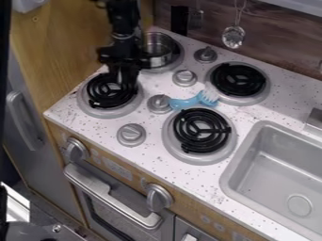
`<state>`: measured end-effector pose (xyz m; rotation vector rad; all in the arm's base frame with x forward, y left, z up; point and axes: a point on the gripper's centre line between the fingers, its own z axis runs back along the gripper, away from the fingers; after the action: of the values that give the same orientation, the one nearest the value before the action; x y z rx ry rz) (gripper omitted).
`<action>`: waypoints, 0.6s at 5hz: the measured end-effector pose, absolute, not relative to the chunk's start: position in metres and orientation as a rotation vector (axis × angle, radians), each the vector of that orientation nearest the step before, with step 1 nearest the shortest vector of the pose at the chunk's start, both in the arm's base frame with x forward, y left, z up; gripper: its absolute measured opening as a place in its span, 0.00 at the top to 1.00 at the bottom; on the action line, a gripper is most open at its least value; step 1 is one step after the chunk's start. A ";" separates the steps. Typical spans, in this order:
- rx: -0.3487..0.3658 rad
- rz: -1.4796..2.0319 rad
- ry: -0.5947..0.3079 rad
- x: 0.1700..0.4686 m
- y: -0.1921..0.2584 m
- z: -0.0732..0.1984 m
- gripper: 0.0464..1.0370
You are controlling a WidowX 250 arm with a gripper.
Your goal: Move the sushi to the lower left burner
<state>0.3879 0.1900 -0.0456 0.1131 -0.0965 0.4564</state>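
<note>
White laminate-looking countertop, flecked with dark specks, runs slantwise beneath me, the broadest thing I see. Beside it stands a tall honey-brown wooden side panel, its face flat and streaked with grain. Behind rises a darker, reddish-brown wood-grained backsplash. A matte grey sink, rounded at its corners and with a circular drain, sinks into the counter on the right of the view. Below the front edge is a grey oven door with a chunky silvery handle.

My black arm hangs from the top edge, hard and angular, and my black claw is above the lower left burner, a black coil in a round grey pan. How far open I am, and whether I have hold of anything, I cannot tell. Three like burners share the counter; on the rear left one sits a shiny round metal pot, partly behind me.

Stubby grey knobs stand between the coils. A glossy light-blue utensil with a toothed end lies between the central knob and the two right-hand burners. A faceted silvery utensil head hangs before the backsplash. Where the sushi is, I cannot tell.
</note>
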 end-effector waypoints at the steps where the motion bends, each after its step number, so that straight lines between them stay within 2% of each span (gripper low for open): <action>1: 0.135 0.461 -0.083 0.383 0.201 -0.051 0.53; 2: 0.127 0.485 -0.076 0.378 0.208 -0.052 0.46; 3: 0.072 0.469 -0.006 0.361 0.195 -0.063 0.15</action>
<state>0.3612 0.1946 -0.0634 0.0719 -0.0056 0.4693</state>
